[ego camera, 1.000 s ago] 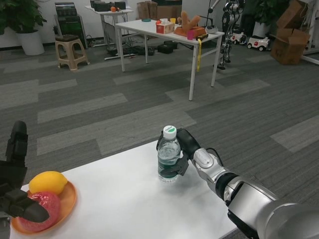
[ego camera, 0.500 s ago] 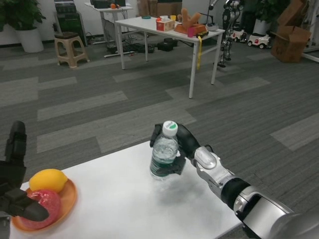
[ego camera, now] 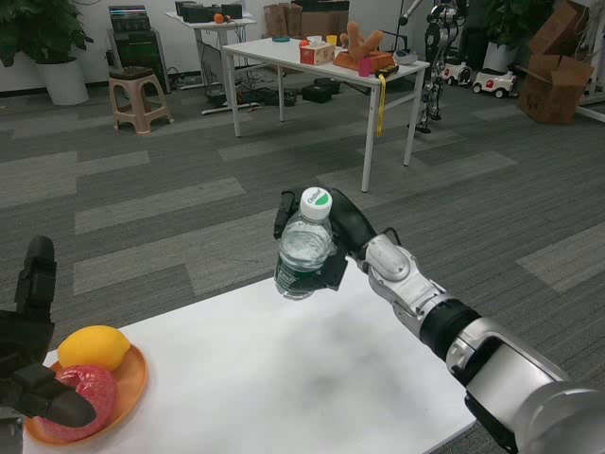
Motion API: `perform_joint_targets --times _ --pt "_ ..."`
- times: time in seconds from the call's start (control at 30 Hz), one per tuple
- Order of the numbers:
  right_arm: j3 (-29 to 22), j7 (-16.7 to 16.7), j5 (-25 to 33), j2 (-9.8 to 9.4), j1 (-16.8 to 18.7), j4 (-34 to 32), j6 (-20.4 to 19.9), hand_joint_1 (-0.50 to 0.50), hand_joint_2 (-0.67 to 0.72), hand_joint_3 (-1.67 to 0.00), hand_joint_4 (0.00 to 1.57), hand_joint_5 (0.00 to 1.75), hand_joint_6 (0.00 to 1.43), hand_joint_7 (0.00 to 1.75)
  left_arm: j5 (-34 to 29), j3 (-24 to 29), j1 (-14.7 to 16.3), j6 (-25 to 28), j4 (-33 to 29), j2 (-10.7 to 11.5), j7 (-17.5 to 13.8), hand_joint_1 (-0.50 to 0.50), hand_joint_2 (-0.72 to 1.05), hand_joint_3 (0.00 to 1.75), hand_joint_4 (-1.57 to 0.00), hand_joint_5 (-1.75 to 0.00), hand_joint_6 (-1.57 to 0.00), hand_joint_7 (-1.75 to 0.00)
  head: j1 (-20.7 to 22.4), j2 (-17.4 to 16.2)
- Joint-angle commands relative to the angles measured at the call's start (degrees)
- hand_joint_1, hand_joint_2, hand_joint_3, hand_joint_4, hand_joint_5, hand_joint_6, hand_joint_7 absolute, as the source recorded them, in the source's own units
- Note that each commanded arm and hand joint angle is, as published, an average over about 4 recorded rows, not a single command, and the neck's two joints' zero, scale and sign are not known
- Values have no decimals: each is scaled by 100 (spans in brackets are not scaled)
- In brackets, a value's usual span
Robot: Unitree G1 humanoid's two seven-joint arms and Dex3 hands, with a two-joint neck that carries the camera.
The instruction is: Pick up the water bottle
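I see my right hand (ego camera: 342, 248) wrapped around the clear, ribbed plastic water bottle (ego camera: 303, 250) — tilted, above the white table's (ego camera: 284, 378) far edge. My left hand (ego camera: 28, 359) rests curled at the near left corner, beside the orange plate (ego camera: 132, 374) — whether it grips anything, I cannot tell.

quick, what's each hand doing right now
Left hand: holds nothing, resting by the orange plate; open or closed cannot be told.
Right hand: grips the water bottle, lifted off the table.

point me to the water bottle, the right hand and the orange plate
water bottle (ego camera: 303, 255), head view, on its clear body.
right hand (ego camera: 342, 238), head view, on the black palm behind the bottle.
orange plate (ego camera: 130, 373), head view, on its right rim.
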Motion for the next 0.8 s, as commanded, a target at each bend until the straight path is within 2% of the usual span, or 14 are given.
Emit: perform_joint_targets --times 0.03,0.2,0.3,0.67,0.8 --pt "188 -14 47 -173 -404 -94 -32 -8 -54 -159 145 107 106 124 -21 18 26 -27 -18 36 -1 -47 -72 9 0 0 0 0 47 59" --pt "394 -14 56 -246 -670 -270 -12 -8 -54 -159 143 97 106 119 -19 16 26 -27 -21 36 -1 -48 -72 7 0 0 0 0 145 184" --pt "425 -14 56 -252 -722 -316 -5 -8 -54 -159 143 97 106 119 -12 18 28 -22 -21 41 -1 -48 -72 9 0 0 0 0 204 265" --pt "372 -14 56 -235 -711 -389 -5 -8 -54 -159 143 97 103 117 -16 40 35 -27 -27 45 -1 -48 -72 9 0 0 0 0 241 372" --pt "293 -14 56 -228 -676 -406 -5 -8 -54 -159 143 97 103 119 -21 40 35 -27 -27 45 -1 -48 -72 2 0 0 0 0 255 399"
